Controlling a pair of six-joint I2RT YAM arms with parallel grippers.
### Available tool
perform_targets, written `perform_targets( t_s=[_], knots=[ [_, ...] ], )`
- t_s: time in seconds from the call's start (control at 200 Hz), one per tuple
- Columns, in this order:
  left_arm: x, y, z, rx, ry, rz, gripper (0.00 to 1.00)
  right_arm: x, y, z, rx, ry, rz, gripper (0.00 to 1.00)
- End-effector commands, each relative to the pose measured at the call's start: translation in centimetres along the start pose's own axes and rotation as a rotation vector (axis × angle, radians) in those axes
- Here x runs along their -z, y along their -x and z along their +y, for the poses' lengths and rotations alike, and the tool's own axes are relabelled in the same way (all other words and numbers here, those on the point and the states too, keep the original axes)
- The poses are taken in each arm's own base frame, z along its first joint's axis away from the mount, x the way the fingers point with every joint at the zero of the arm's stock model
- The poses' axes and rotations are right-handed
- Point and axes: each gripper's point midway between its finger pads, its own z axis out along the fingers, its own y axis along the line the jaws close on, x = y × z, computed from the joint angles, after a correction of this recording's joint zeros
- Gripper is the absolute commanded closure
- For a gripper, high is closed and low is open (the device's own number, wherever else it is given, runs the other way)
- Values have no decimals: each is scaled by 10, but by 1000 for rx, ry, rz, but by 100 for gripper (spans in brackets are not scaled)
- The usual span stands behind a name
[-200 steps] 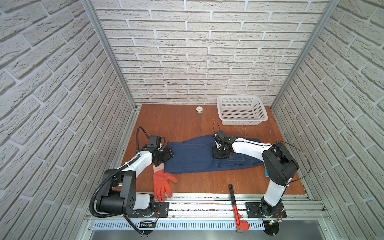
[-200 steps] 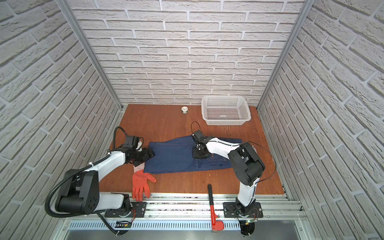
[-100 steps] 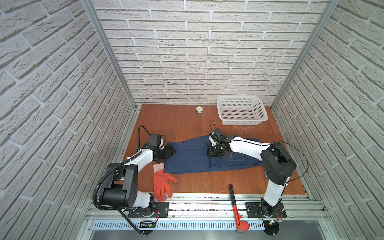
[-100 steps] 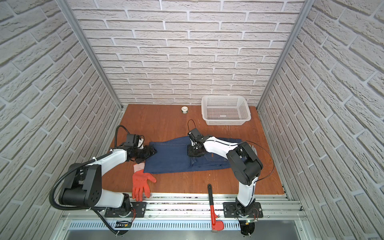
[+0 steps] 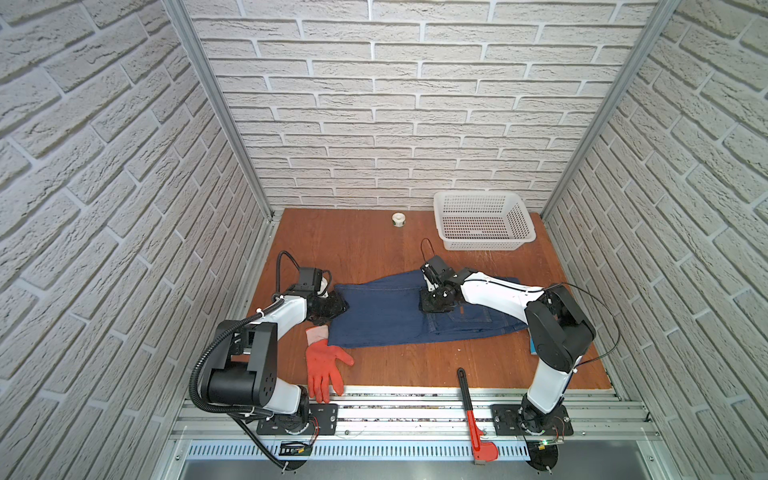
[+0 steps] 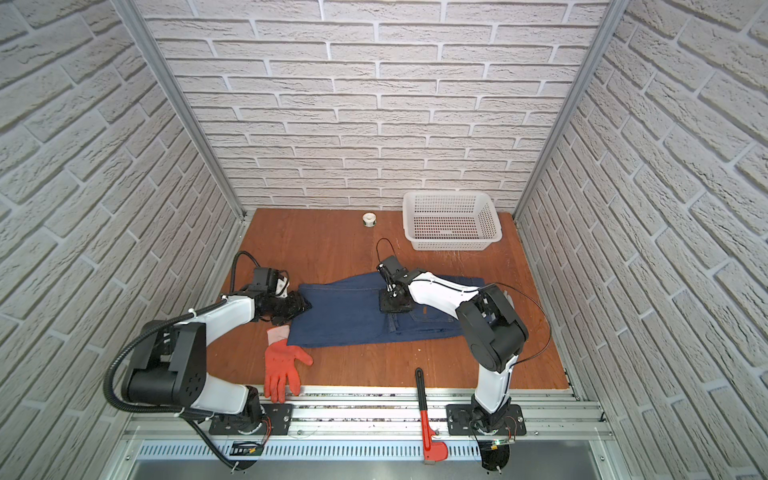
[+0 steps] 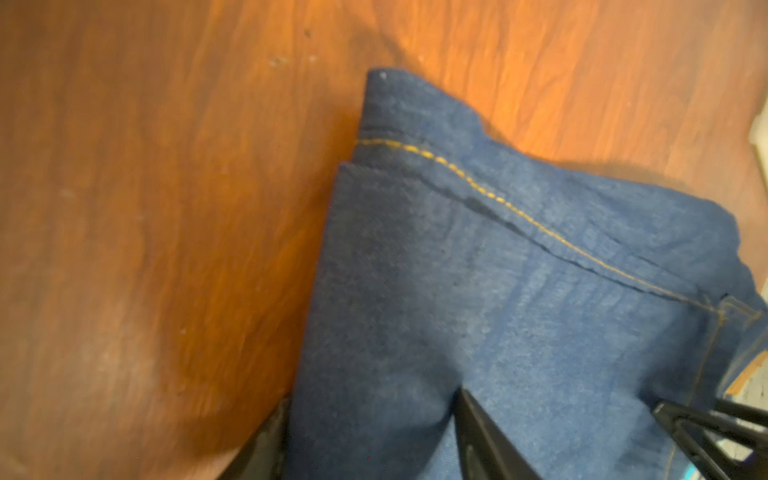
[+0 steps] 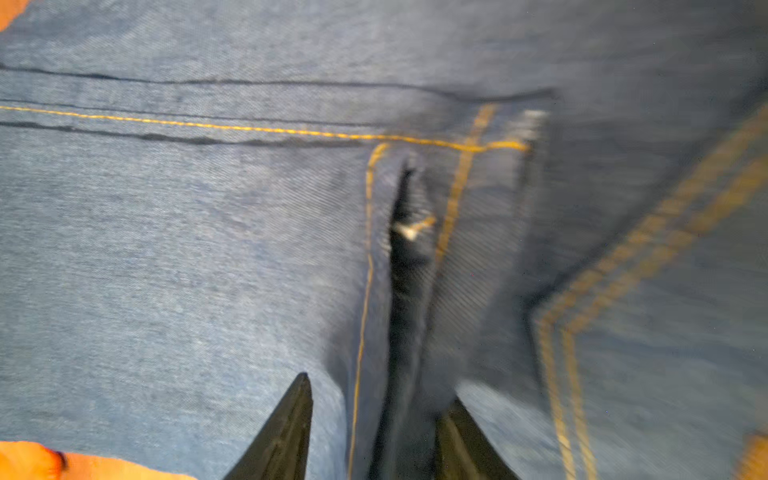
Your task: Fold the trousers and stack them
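Dark-blue denim trousers (image 5: 382,320), yellow stitching

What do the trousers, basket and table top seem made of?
Trousers: dark blue denim, matte; twill weave, yellow stitching. Basket: white plastic, likely; moulded perforated walls. Table top: wood or wood-look laminate, reddish-brown, slight sheen; grain lines.

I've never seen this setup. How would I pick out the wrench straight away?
Find the wooden table, then follow its near edge, where a metal rail runs. The wrench lies across that edge, beside the right arm's base. It is the only long, thin, rigid tool there: black at the table end, red at the rail end, unlike the floppy orange glove further left.
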Motion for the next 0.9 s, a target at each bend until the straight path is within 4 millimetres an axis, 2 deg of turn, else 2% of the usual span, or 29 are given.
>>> perform_targets(
  t_s=[0.0,0.195,0.3,0.4,0.645,0.895],
  knots=[
    [-5,-18,5,29,-4,79,53,28,10,-15,19,-61,-75,52],
    [6,-16,3,17,4,63,85,51,18,-33,-4,-86,-120,52],
    [23,-8,-2,-5,20,14,100,62,22,-43,-24,-92,-141,52],
    [52,6,-7,-36,53,-70,100,74,26,-52,-39,-98,-165,52],
    [123,35,10,-69,233,-195,100,91,28,-71,-71,-107,-194,52],
    [166,61,37,-33,366,-249,100,85,20,-85,-99,-113,-174,52]
  ],
)
